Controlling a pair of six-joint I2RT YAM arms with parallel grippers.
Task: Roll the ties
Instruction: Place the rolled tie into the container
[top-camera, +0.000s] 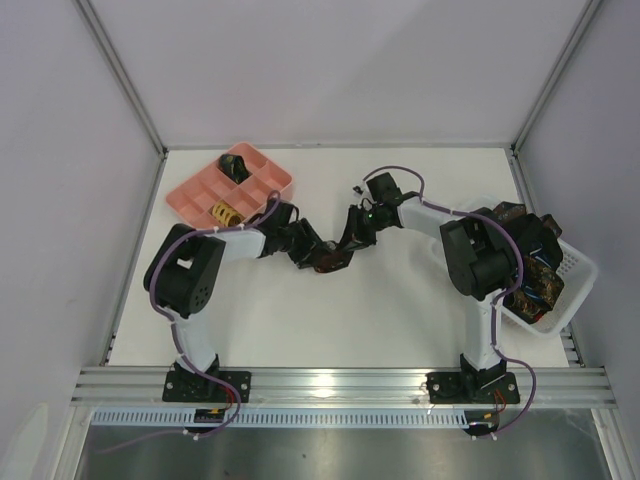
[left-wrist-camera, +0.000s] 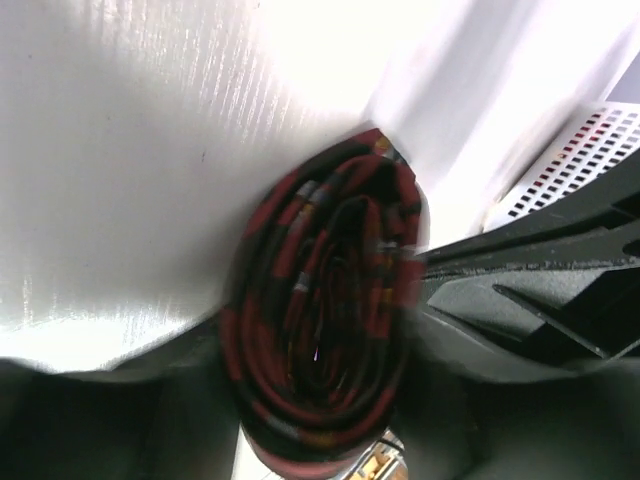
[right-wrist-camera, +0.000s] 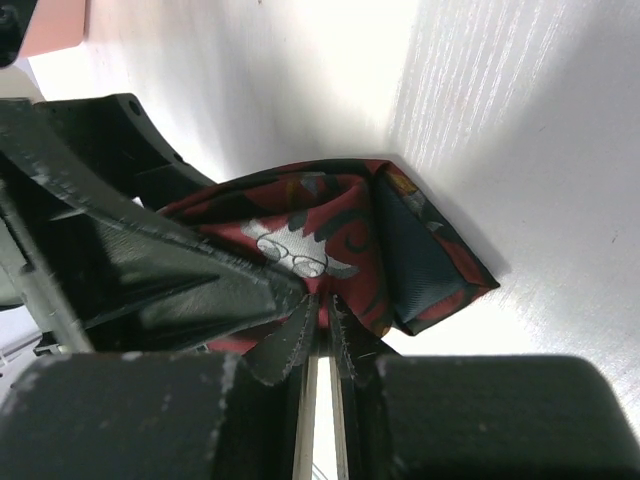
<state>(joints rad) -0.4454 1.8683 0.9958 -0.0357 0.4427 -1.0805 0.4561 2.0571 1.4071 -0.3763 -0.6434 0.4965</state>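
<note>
The flat white table (top-camera: 400, 320) fills the workspace, and the two black-and-white jointed arms reach from its near edge to meet near its middle. At the right edge, partly behind the right arm (top-camera: 480, 260), stands a white mesh basket (top-camera: 578, 272) holding a heap of dark patterned ties (top-camera: 535, 275). At the far left lies a pink plastic compartment tray (top-camera: 190, 190).

The left gripper (top-camera: 312, 254) and right gripper (right-wrist-camera: 322, 330) face each other over one rolled red-and-black patterned necktie (left-wrist-camera: 325, 300), which sits on the table between them. In the left wrist view the roll stands on edge as a tall oval coil between the left jaws, which are closing on it from both sides. In the right wrist view the right jaws are drawn narrow, almost together, and pinch a fold of the same tie at its edge, where a small white figure with spectacles is printed.

In the tray, a dark rolled tie (top-camera: 236, 165) sits in a far compartment and a yellow-patterned roll (top-camera: 224, 213) in a near one.
</note>
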